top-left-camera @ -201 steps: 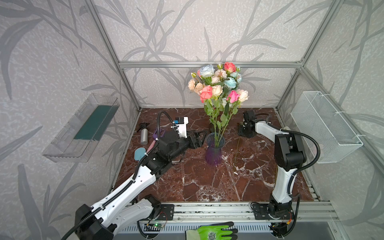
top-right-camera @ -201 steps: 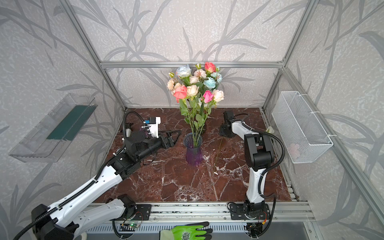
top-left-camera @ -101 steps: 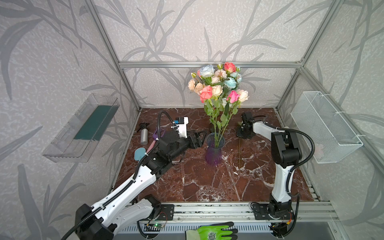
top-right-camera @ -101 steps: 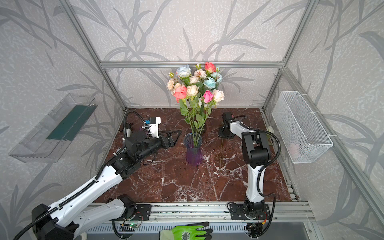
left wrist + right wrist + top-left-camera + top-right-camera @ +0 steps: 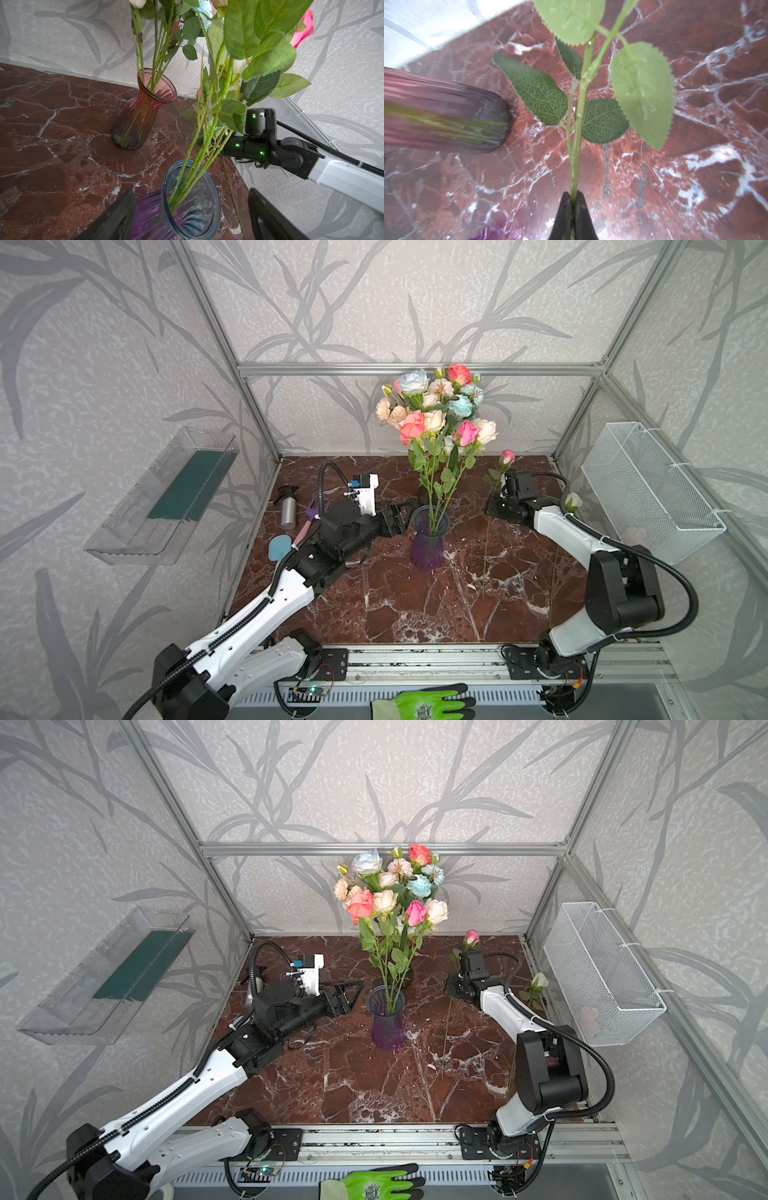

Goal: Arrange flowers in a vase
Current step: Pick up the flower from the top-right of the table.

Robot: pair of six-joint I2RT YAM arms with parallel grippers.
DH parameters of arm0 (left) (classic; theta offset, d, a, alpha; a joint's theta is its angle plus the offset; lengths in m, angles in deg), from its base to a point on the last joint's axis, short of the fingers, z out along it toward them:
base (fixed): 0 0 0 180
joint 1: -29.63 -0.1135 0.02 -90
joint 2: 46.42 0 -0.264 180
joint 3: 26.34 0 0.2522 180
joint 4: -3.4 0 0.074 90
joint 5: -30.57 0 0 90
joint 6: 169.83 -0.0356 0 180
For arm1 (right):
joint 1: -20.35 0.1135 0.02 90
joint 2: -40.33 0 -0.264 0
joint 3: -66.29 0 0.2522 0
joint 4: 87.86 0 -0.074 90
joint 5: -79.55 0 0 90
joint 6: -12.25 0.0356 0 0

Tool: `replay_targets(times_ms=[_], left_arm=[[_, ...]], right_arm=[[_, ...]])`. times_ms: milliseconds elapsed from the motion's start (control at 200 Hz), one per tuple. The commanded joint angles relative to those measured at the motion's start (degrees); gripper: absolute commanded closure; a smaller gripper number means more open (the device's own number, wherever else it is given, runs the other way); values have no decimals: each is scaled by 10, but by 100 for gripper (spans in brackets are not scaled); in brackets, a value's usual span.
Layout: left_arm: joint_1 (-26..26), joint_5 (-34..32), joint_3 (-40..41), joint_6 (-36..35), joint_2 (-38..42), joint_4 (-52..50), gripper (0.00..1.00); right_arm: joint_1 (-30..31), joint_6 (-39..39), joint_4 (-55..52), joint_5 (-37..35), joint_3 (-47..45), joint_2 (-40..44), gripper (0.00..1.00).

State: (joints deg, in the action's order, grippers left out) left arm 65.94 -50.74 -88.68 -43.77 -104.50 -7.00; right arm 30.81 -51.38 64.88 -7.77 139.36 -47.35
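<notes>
Flowers (image 5: pixel 434 414) stand tall in the middle of the brown table (image 5: pixel 374 605). I count about twelve heads, in pink, peach, cream, white and blue.

In both top views I see what is new. A second ago the right gripper (image 5: pixel 492 508) was half open and low at the back. Now it is squeezed tight on one pink rose (image 5: pixel 507 456) and holds it up, with the long stem hanging down toward the table. So I think one more flower is ready to go in a vase. One white rose (image 5: pixel 573 501) waits by the right wall, apart from the vases. The left gripper (image 5: pixel 399 519) stays wide open just beside the purple vase (image 5: pixel 428 547) and holds nothing.

From the left wrist I count two vases. The purple vase (image 5: pixel 149 214) is close by and one red vase (image 5: pixel 143 116) is behind it. Each has a few green stems inside.

From the right wrist I see two black fingers (image 5: pixel 564 212) pinching one green stem (image 5: pixel 577 135) with five leaves.
</notes>
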Motion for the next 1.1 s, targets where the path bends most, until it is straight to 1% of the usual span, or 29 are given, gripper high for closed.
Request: replay_targets(times_ms=[0,230,370,485,575,665,730,830,990,1095], left_arm=[[1,-10,-7,-5,-3,2,15],[1,-18,-9,-16,-13,-4,15],[-4,-45,-15,-39,-5,-21,13],[-20,-81,-15,-58,14,-30,10],[-48,-98,-14,-67,32,-32,10],[-99,-97,-15,-58,51,-32,10],[-137,-99,-10,-49,66,-26,9],[-181,-118,-6,-51,86,-25,9],[-221,-160,1,-60,110,-25,8],[-245,-171,9,-40,118,-16,8]], right_arm=[[2,7,41,4,-16,61,100],[3,-4,39,15,-17,171,100],[7,-9,59,12,-21,235,100],[17,-21,60,14,5,274,100],[33,-32,60,12,35,296,100],[59,-44,65,-1,71,311,100],[84,-53,78,-3,97,315,100],[133,-76,101,-11,134,310,100],[210,-121,152,-22,175,297,100],[243,-133,175,-8,204,271,100]])
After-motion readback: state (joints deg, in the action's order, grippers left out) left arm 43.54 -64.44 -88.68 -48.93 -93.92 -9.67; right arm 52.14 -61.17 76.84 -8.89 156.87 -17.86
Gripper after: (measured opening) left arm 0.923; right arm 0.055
